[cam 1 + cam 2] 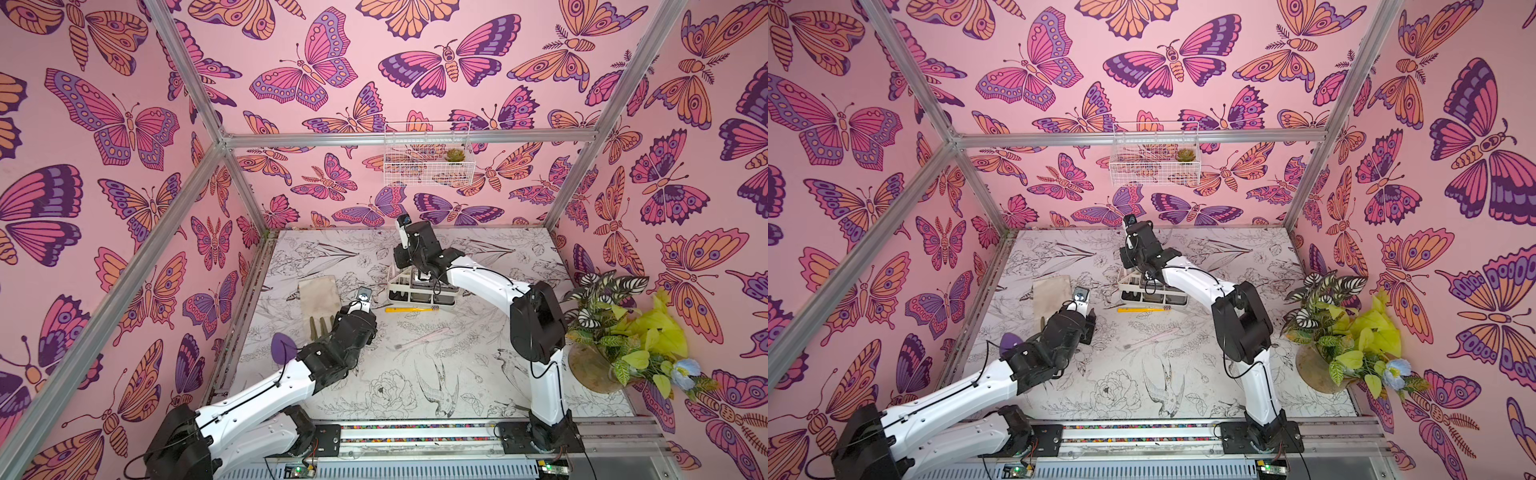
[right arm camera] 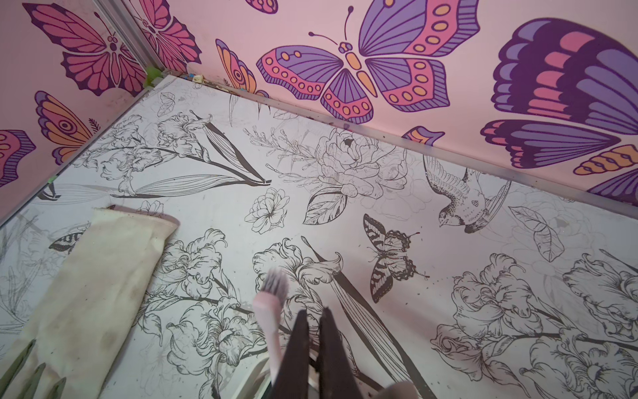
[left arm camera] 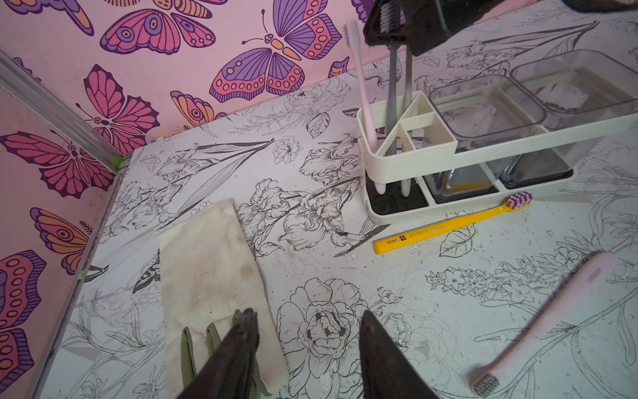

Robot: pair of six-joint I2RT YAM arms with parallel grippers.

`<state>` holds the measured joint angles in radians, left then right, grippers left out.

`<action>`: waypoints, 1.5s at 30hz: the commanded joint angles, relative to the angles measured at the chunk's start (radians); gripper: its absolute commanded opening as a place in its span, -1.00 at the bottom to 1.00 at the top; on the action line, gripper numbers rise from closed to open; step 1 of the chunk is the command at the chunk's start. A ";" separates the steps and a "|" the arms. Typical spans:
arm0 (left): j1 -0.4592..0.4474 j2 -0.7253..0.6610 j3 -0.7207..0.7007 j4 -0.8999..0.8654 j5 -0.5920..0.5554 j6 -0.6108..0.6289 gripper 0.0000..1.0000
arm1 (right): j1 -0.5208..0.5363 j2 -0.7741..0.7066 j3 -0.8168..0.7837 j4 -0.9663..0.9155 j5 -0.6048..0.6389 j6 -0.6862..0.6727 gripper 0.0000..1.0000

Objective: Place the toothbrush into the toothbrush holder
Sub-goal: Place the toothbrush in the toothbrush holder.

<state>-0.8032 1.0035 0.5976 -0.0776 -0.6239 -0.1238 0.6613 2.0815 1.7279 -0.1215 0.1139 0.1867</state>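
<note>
Right arm up and over now: it rises from its base, elbow high, forearm reaching out and wrist tipped steeply down so the right gripper (image 2: 313, 314) sits directly above the slotted end of the toothbrush holder (image 3: 518, 145); its jaws are pressed together and seem to pinch the dark grey toothbrush (image 3: 392, 86) just below the bristles; gripping that high lets the handle hang straight into the narrow divided slot, where it stands upright beside a pale pink brush (image 3: 360, 86); by my reading this is the seating step, release not yet made. The left arm lies low and stretched forward, wrist angled at the worktop (image 1: 457, 374); the left gripper (image 3: 308, 316) has its jaws spread and empty, hovering by the edge of the cream glove (image 3: 207, 276), well short of the holder; likely lining up on the next brush. And there are candidates: a yellow toothbrush (image 3: 448, 224) lies flat just beside the holder's front edge, a pink toothbrush (image 3: 552, 311) farther out, bristles down.
</note>
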 commanded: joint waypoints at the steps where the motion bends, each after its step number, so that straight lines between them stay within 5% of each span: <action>1: 0.007 0.003 -0.005 0.009 0.007 -0.001 0.05 | 0.006 -0.017 -0.044 0.010 0.002 0.008 -0.87; 12: 0.007 0.000 -0.005 0.013 0.046 -0.002 0.06 | 0.005 -0.121 -0.131 0.086 -0.018 -0.034 -0.25; 31: 0.007 -0.019 -0.047 0.089 0.055 0.025 0.08 | 0.005 -0.393 -0.308 0.107 -0.024 -0.015 -0.21; 45: 0.007 0.047 0.095 -0.060 0.129 -0.151 0.11 | 0.005 -0.737 -0.628 0.040 -0.007 0.070 -0.13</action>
<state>-0.8032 1.0176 0.6716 -0.0830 -0.5125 -0.2428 0.6621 1.3773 1.1355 -0.0509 0.0906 0.2214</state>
